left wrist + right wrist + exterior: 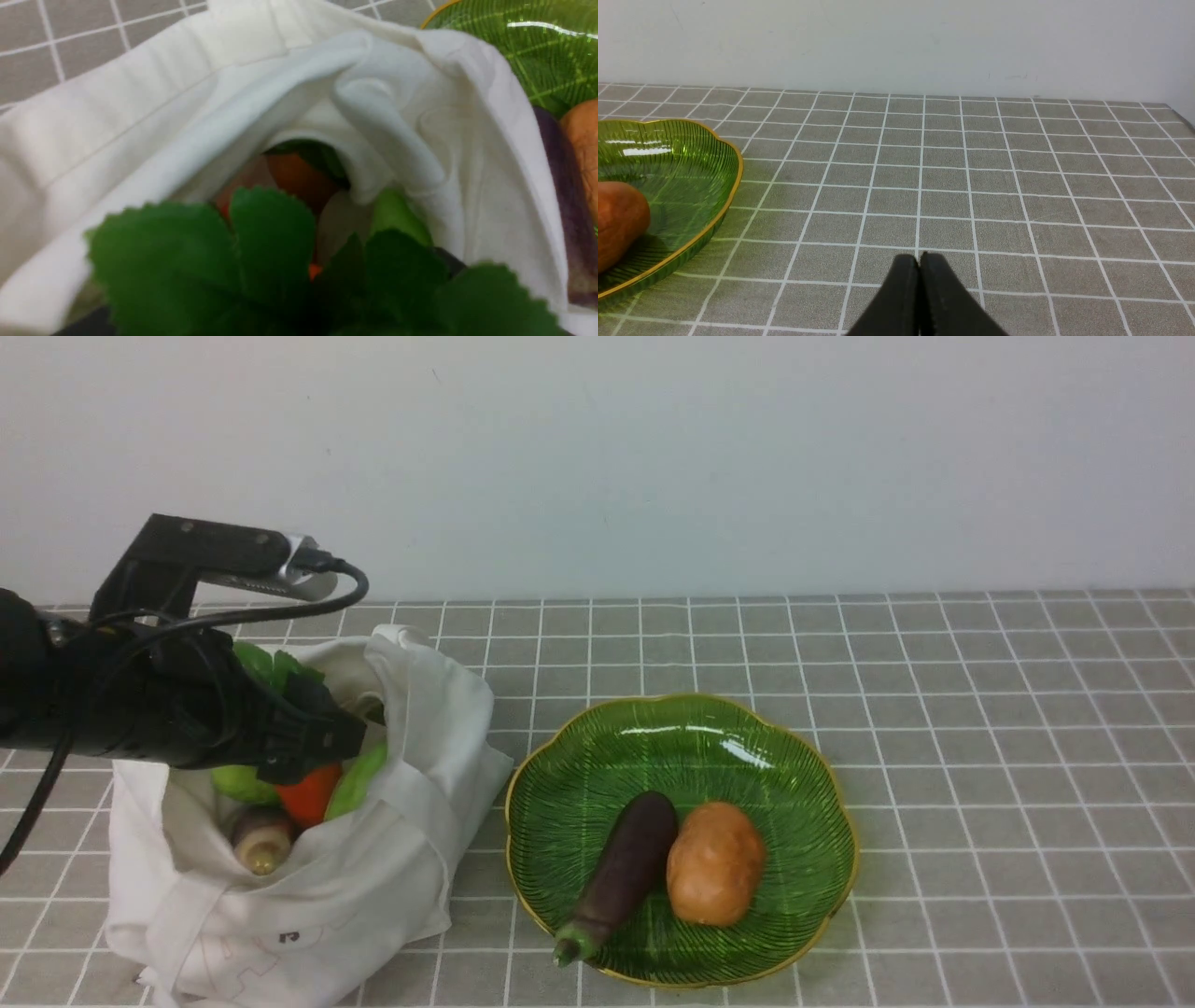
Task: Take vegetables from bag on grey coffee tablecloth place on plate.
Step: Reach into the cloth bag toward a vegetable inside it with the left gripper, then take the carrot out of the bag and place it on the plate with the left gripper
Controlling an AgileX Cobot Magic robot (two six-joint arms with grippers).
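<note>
One left hand, spread, is at one carrot in one bag. One plate holds one eggplant, one potato. The right hand is pressed together.

The bag, soft white cloth with loop handles, slumps open at the left of the grey tablecloth, which is gridded in thin white lines. Inside lie the vegetables — an orange carrot with leafy green top, light green oblong ones, and a pale-tipped stubby one on the near side. Right of the bag sits the plate — glossy green, ribbed, gold-rimmed — holding a dark purple eggplant left of a brown potato.
</note>
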